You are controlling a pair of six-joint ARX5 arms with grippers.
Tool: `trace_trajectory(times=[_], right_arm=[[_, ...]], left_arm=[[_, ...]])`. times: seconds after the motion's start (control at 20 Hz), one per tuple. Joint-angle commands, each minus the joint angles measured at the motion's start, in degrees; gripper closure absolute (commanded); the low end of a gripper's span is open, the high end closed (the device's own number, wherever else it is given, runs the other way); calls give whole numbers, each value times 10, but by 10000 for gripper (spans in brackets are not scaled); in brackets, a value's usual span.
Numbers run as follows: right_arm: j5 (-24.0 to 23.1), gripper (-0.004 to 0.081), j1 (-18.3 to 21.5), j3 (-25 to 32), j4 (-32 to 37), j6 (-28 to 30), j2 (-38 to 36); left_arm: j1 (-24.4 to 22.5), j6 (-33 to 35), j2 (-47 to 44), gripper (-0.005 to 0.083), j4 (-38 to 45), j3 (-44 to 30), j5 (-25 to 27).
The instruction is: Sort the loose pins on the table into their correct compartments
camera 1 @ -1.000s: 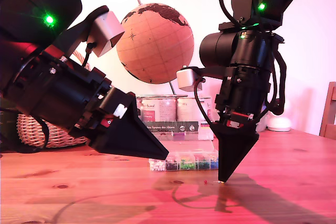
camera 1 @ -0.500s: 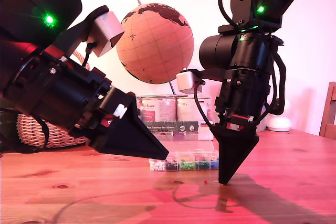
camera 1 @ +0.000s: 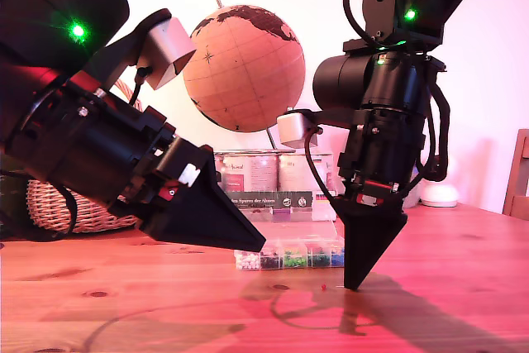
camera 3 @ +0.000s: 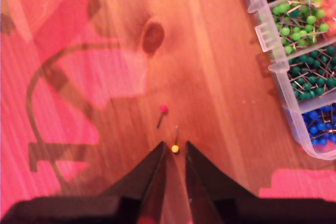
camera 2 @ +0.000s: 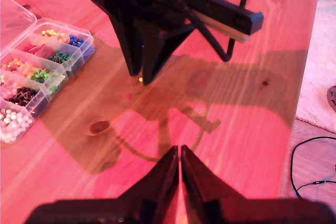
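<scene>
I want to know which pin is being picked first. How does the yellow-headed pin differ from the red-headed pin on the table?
The yellow-headed pin lies between the tips of my second gripper, which is slightly open; the red-headed pin lies farther out, clear of it. Their shafts point different ways. Both lie flat on the table, outside the box.

The clear box (camera 3: 294, 66) runs off the second wrist view's edge, its farther compartments (camera 3: 310, 85) cut off.

White wall (camera 1: 496, 80), cork globe (camera 1: 244, 68), wicker basket (camera 1: 62, 208).
</scene>
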State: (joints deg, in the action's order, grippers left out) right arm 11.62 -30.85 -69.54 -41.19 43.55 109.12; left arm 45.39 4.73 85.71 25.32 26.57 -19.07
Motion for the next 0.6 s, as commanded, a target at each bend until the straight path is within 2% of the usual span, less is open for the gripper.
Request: trace_trajectory(times=[0.0,0.15,0.55], right_arm=[[3,725,-10,0,-2,0,19],[0,783,-12,0,-3,0,19],[-7,783,-15,0,-7,0,19]], left_arm=[[3,2,9,797,5,-1,-1],[3,2,9,797,5,-1,-1],[3,2,9,797,5,-1,-1]])
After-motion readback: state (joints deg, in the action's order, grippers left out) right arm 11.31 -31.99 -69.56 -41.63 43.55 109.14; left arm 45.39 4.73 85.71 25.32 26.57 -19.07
